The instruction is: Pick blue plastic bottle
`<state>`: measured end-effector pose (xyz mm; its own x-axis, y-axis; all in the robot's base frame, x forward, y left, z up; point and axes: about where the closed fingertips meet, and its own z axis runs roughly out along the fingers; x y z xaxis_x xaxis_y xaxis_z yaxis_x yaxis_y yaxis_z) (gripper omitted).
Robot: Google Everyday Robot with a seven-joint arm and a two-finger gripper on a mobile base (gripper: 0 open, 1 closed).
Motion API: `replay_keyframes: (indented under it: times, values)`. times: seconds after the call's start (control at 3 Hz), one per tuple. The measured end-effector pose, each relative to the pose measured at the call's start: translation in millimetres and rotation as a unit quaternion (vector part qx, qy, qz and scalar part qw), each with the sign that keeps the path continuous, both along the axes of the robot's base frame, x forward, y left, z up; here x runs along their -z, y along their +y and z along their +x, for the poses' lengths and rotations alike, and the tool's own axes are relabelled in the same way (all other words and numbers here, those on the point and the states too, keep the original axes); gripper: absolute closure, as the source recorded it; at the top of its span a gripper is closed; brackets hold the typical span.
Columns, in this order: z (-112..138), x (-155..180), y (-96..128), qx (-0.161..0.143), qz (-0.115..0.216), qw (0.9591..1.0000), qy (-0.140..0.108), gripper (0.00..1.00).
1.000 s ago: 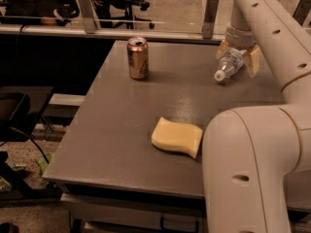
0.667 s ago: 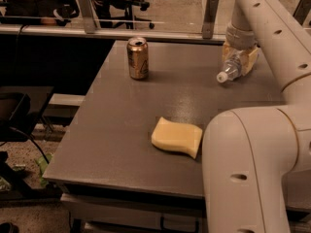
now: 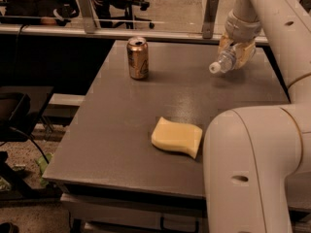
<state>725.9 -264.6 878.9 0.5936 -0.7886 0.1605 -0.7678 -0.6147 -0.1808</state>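
Glossy white arm [image 3: 252, 169], rounded tubular links with small dark oval holes; amber-fingered gripper [image 3: 236, 52] over the desk's [image 3: 121, 144] far right corner.

The tabletop [image 3: 121, 144] is seen in grey, faintly speckled. The can [image 3: 138, 58] is coloured bronze with a silvery top. The sponge [image 3: 177, 137] is pale yellow. The blue plastic bottle [image 3: 224, 62] is shown clear with a white cap, clasped by the tan tool [image 3: 236, 55] above the tabletop's far right, under a white arm [image 3: 272, 28].
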Motion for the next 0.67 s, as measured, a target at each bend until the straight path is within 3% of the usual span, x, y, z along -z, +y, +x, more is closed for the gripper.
replay_keyframes:
  times: [0.33, 0.67]
  values:
    - [-3.9, -16.4, 14.0, 0.008, 0.026, 0.9996, -0.009, 1.0]
    - [-10.4, -34.7, 28.9, 0.036, 0.054, 0.9978, -0.015, 1.0]
